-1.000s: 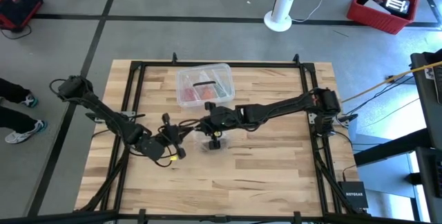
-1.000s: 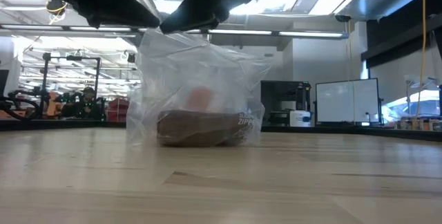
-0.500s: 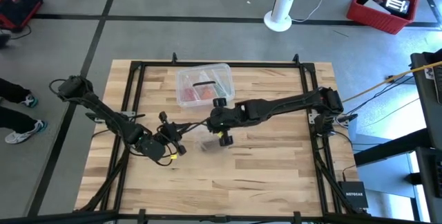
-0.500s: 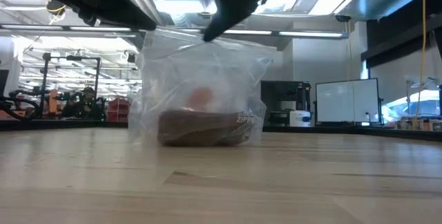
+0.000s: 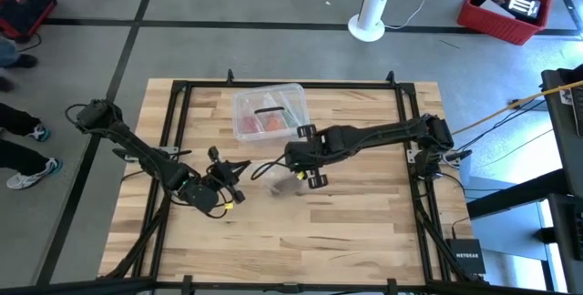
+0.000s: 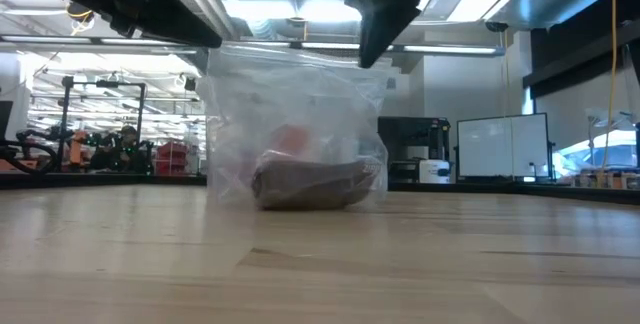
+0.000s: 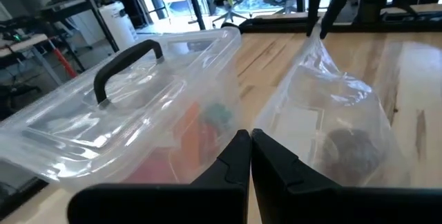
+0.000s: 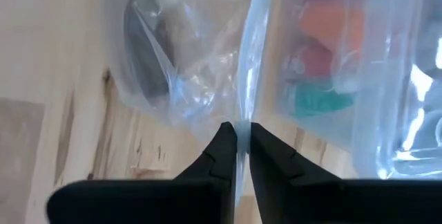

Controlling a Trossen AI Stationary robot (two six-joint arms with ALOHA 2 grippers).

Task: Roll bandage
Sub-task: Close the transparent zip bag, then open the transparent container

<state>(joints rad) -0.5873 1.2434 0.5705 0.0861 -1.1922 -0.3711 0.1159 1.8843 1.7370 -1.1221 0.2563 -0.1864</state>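
The right gripper (image 8: 237,156) is pinched on the bag's (image 6: 300,124) top edge, probably to seal the bandage (image 6: 310,182) inside, mid-table. The left gripper (image 7: 250,156), fingers together, waits at nine o'clock.

**Bandage bundled inside the bag**

The bandage (image 6: 305,181) is a dull brown wad, bunched into a low, rounded lump rather than laid out flat. In the low view it sits just left of the frame's centre, resting at the bottom of a clear plastic bag (image 6: 290,114) on the wooden table (image 6: 320,264). From overhead it reads as a small dark patch near mid-frame (image 5: 285,187).
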